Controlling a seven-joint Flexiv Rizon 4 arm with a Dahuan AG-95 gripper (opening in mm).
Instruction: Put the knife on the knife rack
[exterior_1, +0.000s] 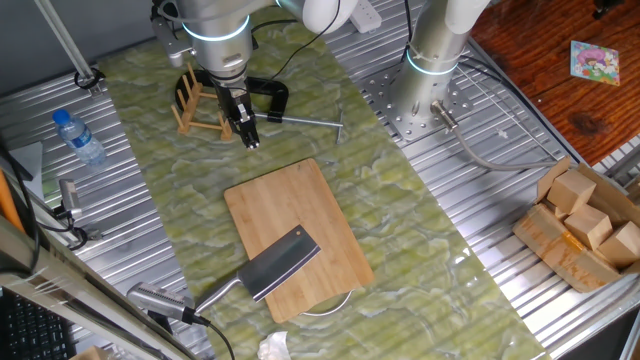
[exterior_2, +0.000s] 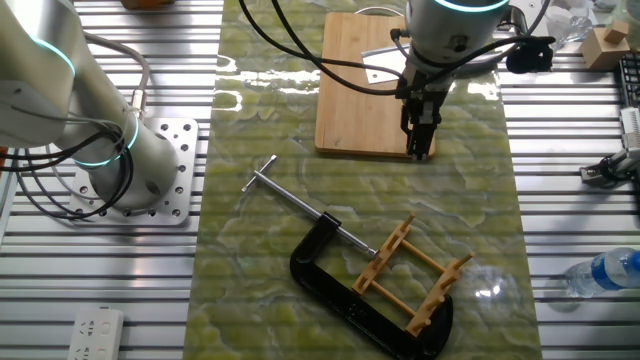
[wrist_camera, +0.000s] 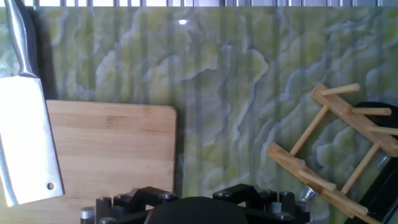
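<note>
The knife (exterior_1: 283, 263), a cleaver with a broad grey blade and silver handle, lies flat across the near end of the bamboo cutting board (exterior_1: 300, 215), its handle off the board's left edge. It also shows at the left in the hand view (wrist_camera: 25, 143) and partly behind the arm in the other fixed view (exterior_2: 378, 66). The knife rack (exterior_1: 199, 104) stands at the far end of the mat, also seen in the other fixed view (exterior_2: 415, 275) and the hand view (wrist_camera: 329, 155). My gripper (exterior_1: 248, 138) hangs between rack and board, is wide open and holds nothing.
A black C-clamp (exterior_2: 340, 290) with a steel rod (exterior_2: 290, 198) lies against the rack. My arm's base (exterior_1: 430, 70) stands at the right. A water bottle (exterior_1: 78, 137) is at the left, and a box of wooden blocks (exterior_1: 585, 225) at the far right.
</note>
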